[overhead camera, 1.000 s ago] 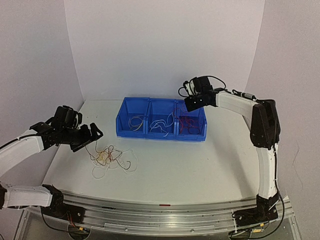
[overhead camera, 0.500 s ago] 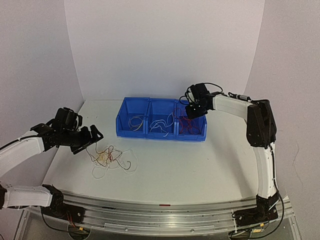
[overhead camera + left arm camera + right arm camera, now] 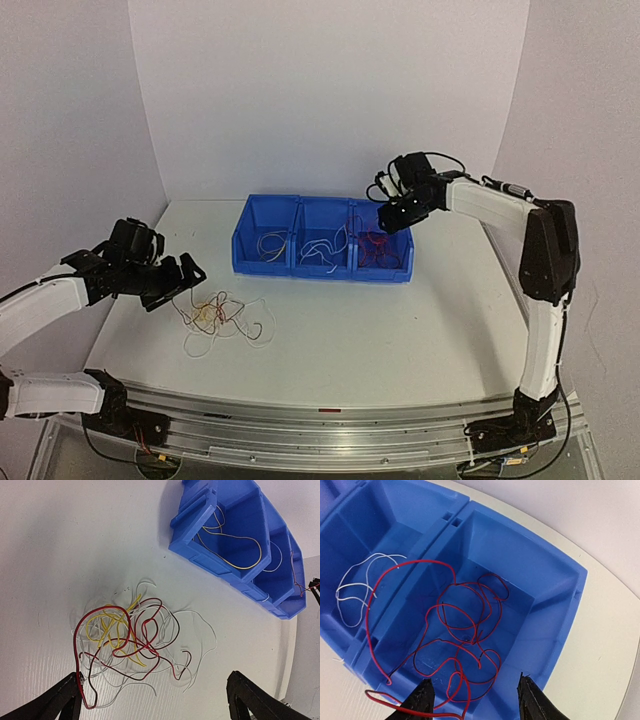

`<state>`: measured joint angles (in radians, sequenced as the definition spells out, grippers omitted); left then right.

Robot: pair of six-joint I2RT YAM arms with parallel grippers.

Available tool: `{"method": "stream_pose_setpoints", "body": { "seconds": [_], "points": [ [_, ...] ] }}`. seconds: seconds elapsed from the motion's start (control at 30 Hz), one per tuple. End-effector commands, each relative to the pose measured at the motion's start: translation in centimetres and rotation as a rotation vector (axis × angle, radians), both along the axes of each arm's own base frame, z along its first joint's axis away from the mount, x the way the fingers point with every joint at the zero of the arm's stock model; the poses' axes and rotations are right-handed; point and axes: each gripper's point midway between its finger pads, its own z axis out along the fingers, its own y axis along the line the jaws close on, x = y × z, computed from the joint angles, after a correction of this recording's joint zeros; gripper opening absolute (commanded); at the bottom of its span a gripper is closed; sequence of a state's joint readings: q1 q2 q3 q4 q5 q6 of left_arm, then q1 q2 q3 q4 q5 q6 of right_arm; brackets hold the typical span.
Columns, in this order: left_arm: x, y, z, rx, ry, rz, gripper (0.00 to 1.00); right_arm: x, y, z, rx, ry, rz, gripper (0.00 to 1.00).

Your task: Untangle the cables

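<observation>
A tangle of red, white and yellow cables (image 3: 220, 318) lies on the white table at the left, seen close in the left wrist view (image 3: 130, 645). My left gripper (image 3: 172, 280) hovers just left of it, open, its fingertips (image 3: 75, 682) straddling the pile's near edge with a red cable caught on the left one. My right gripper (image 3: 395, 215) hangs above the right compartment of the blue bin (image 3: 322, 268), open, with a red cable still over its left finger. Loose red cables (image 3: 470, 625) lie in that compartment; one red loop drapes over the divider and the front wall.
The blue bin has three compartments: yellow cable (image 3: 235, 555) in the left one, white cable (image 3: 357, 587) in the middle one, red in the right one. Curved white walls close in the table at the back and sides.
</observation>
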<state>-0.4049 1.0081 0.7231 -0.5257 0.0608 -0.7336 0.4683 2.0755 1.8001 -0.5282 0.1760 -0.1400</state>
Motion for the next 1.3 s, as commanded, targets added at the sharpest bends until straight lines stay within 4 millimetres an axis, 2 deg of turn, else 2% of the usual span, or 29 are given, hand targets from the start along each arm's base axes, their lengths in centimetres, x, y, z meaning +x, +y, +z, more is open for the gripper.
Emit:
{"method": "stream_pose_setpoints", "body": {
  "seconds": [0.0,0.13,0.17,0.2,0.27,0.4,0.5,0.63,0.87,1.1,1.27],
  "points": [
    [-0.2,-0.3,0.2,-0.02,-0.009,-0.008,1.0,-2.3,0.7,3.6,0.016,-0.029,0.125,0.55],
    [-0.1,-0.3,0.0,-0.021,-0.003,-0.007,1.0,-3.4,0.9,4.3,0.024,-0.027,0.179,0.55],
    [-0.1,-0.3,0.0,-0.021,-0.001,-0.007,1.0,-3.6,1.0,4.3,0.027,-0.025,0.185,0.51],
    [-0.1,-0.3,0.0,-0.023,-0.002,-0.006,1.0,-3.6,1.1,4.3,0.031,-0.024,0.188,0.41],
    [0.0,-0.4,-0.1,-0.024,-0.002,-0.008,1.0,-3.3,1.5,4.1,0.041,-0.018,0.191,0.3],
    [0.1,-0.6,-0.4,-0.027,0.007,-0.01,1.0,-1.4,2.0,2.8,0.035,-0.006,0.159,0.01],
    [0.2,-0.7,-0.8,-0.026,0.019,-0.015,1.0,0.4,2.6,2.6,0.043,-0.01,0.129,0.0],
    [0.2,-0.9,-1.3,-0.027,0.035,-0.018,1.0,2.6,2.5,0.4,0.037,0.015,0.049,0.0],
    [-0.2,-0.7,-1.5,-0.026,0.038,-0.017,0.99,5.9,-0.7,-3.1,-0.072,0.002,-0.184,0.0],
    [-0.4,-0.7,-1.7,-0.024,0.043,-0.02,1.0,6.7,-1.5,-6.7,-0.103,0.032,-0.275,0.0],
    [-0.4,-0.7,-1.8,-0.021,0.047,-0.027,1.0,6.3,-1.3,-8.6,-0.087,0.071,-0.292,0.0]
  ]
}}
